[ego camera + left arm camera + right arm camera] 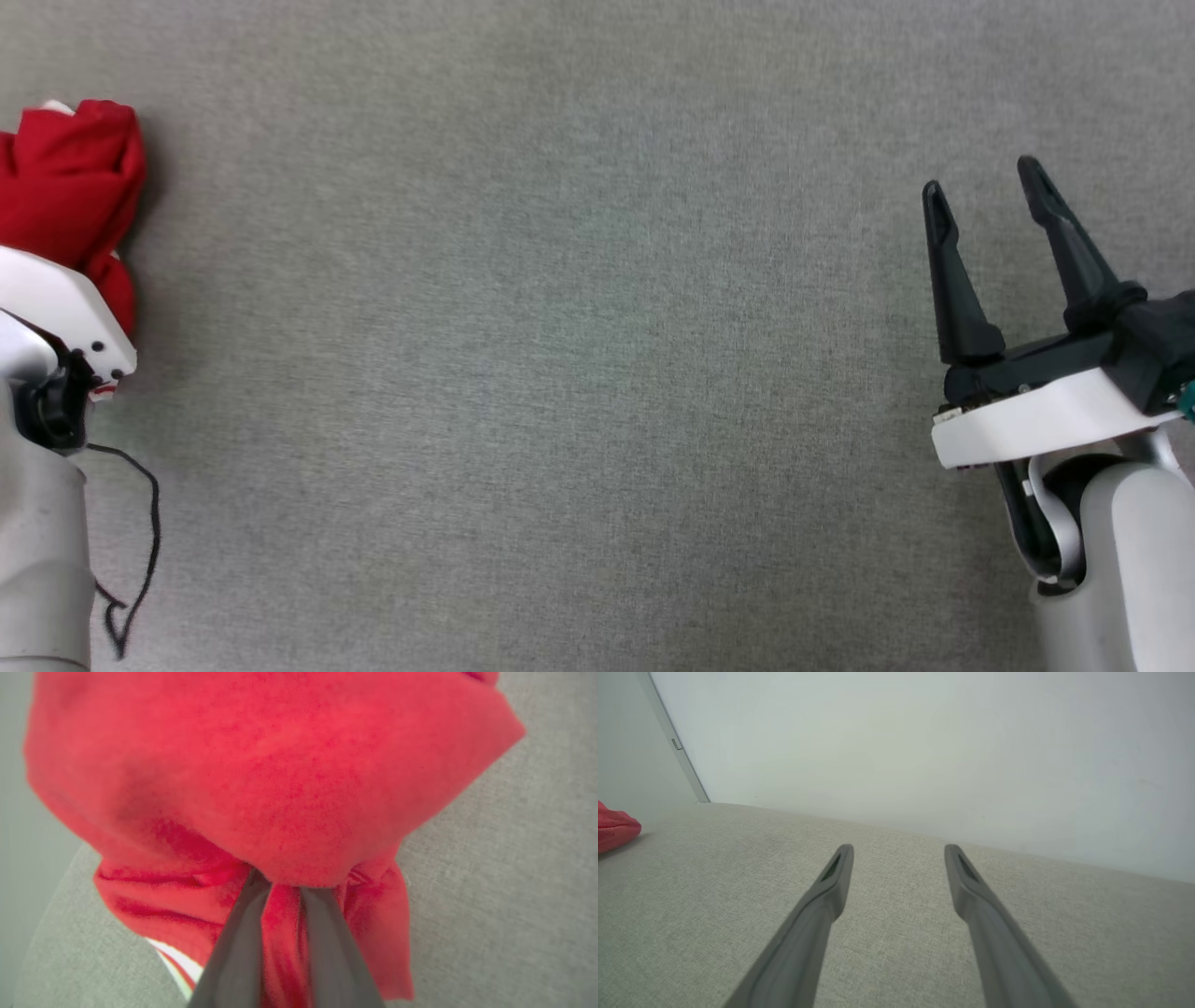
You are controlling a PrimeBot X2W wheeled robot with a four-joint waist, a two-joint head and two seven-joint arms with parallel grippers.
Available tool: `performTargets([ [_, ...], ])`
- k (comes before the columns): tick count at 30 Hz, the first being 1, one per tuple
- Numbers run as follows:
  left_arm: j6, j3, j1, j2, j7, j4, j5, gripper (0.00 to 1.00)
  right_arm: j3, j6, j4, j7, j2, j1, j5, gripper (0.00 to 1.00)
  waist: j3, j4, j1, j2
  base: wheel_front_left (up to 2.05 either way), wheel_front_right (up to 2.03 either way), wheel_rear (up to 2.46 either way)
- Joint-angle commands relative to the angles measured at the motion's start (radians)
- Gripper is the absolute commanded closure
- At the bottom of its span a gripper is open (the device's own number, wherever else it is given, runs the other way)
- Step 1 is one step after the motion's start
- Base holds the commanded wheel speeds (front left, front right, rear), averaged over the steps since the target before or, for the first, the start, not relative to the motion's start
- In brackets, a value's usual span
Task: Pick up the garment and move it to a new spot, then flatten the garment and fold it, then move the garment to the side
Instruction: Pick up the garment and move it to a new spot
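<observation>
Garment point(280, 774): one bright red bunch, with a sliver of white-and-red trim beside the left gripper point(286, 890). It is heaped over the tips of the gripper's two fingers, which pinch a fold. The one right gripper point(982, 182) is spread wide and empty, with the garment far to its left.

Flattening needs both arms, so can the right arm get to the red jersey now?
Probably not without a long reach: the jersey is bunched at the far left, the open right gripper far right; nothing blocks the grey surface between.
</observation>
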Motion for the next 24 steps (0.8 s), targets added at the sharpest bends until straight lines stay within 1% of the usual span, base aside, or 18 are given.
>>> performTargets([
  [1,0.007,0.002,0.008,0.001,-0.042,-0.015,0.007,1.0,0.001,-0.001,0.007,-0.008,0.004,0.015,0.0,0.0,-0.049,0.015,-0.0001,-0.0001,0.0,0.0,0.0],
  [4,0.022,0.004,0.01,-0.017,-0.147,-0.05,0.009,1.0,-0.004,-0.001,0.015,-0.007,0.012,0.035,0.002,0.0,-0.1,0.024,-0.0001,-0.0001,0.0,0.0,0.0],
  [5,0.018,-0.001,0.011,-0.024,-0.183,-0.064,0.014,1.0,-0.006,-0.001,0.016,-0.006,0.015,0.041,0.001,0.0,-0.116,0.027,-0.0001,-0.0001,0.0,0.0,0.0],
  [6,0.018,-0.001,0.011,-0.024,-0.183,-0.064,0.014,1.0,-0.006,-0.001,0.016,-0.006,0.015,0.041,0.001,0.0,-0.116,0.027,-0.0001,-0.0001,0.0,0.0,0.0],
  [7,0.017,-0.008,0.016,-0.031,-0.257,-0.092,0.022,1.0,-0.009,-0.001,0.019,-0.006,0.02,0.055,0.002,0.0,-0.149,0.03,-0.0001,-0.0001,0.0,0.0,0.0],
  [8,0.017,-0.008,0.016,-0.031,-0.257,-0.092,0.022,1.0,-0.009,-0.001,0.019,-0.006,0.02,0.055,0.002,0.0,-0.149,0.03,-0.0001,-0.0001,0.0,0.0,0.0],
  [9,0.015,-0.01,0.022,-0.034,-0.292,-0.104,0.022,1.0,-0.011,-0.001,0.021,-0.006,0.022,0.063,0.003,0.0,-0.166,0.031,-0.0001,-0.0001,0.0,0.0,0.0],
  [12,0.006,-0.03,0.037,-0.058,-0.389,-0.146,0.034,1.0,-0.019,-0.001,0.023,-0.002,0.028,0.086,0.006,0.0,-0.211,0.03,-0.0001,-0.0001,0.0,0.0,0.0],
  [13,0.004,-0.038,0.041,-0.074,-0.421,-0.165,0.035,1.0,-0.022,-0.001,0.023,-0.001,0.03,0.094,0.008,0.0,-0.224,0.028,-0.0001,-0.0001,0.0,0.0,0.0],
  [18,-0.003,-0.078,0.081,-0.128,-0.514,-0.24,0.044,1.0,-0.034,-0.001,0.029,0.003,0.04,0.134,0.007,0.0,-0.288,0.004,-0.0001,-0.0001,0.0,0.0,0.0],
  [24,-0.017,-0.147,0.146,-0.208,-0.552,-0.314,0.055,1.0,-0.034,-0.001,0.038,0.008,0.046,0.167,0.015,0.0,-0.347,-0.079,-0.0001,-0.0001,0.0,0.0,0.0],
])
